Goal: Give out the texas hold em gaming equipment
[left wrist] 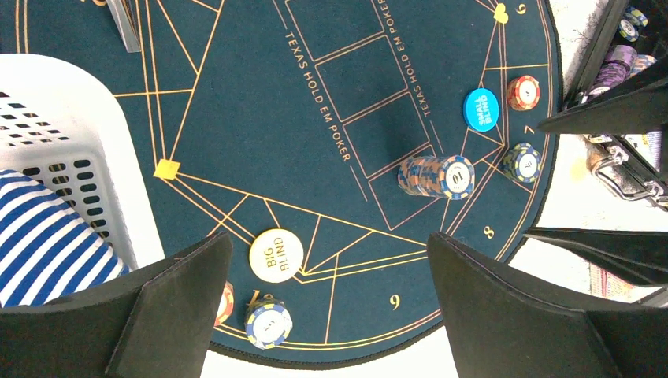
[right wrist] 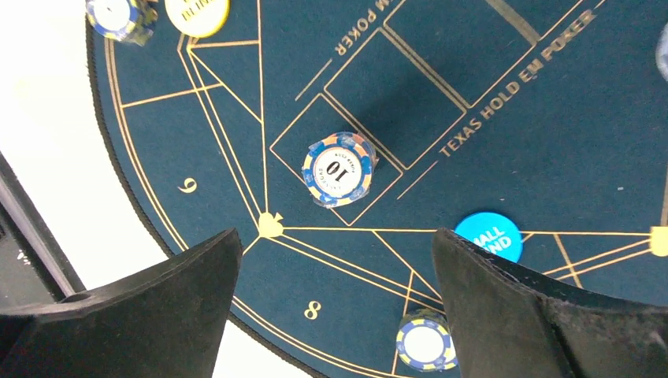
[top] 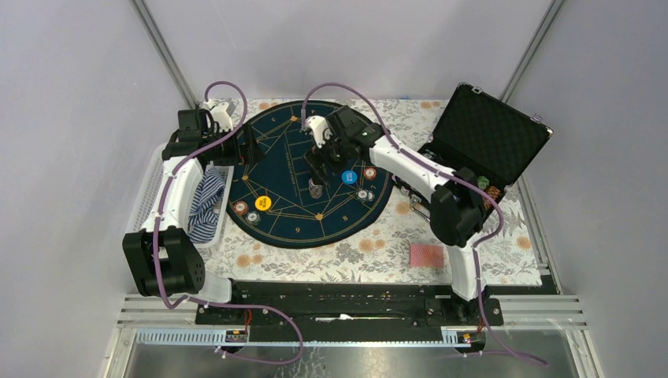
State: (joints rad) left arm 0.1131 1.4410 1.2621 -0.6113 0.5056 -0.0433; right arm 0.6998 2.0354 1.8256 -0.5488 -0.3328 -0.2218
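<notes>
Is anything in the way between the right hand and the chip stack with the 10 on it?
Nothing visible. The right hand is open, and only bare mat shows between it and the chip stack.

Blind buttons: I count two, a yellow button (left wrist: 276, 254) and a blue button (left wrist: 481, 109).
Tall chip stack (left wrist: 436, 176): one.
Low chip piles: four on my feeds, two red piles (left wrist: 523, 92), two blue-edged piles (left wrist: 521, 161).
Card pile (top: 428, 254): one.
Case (top: 488, 138): one.
</notes>
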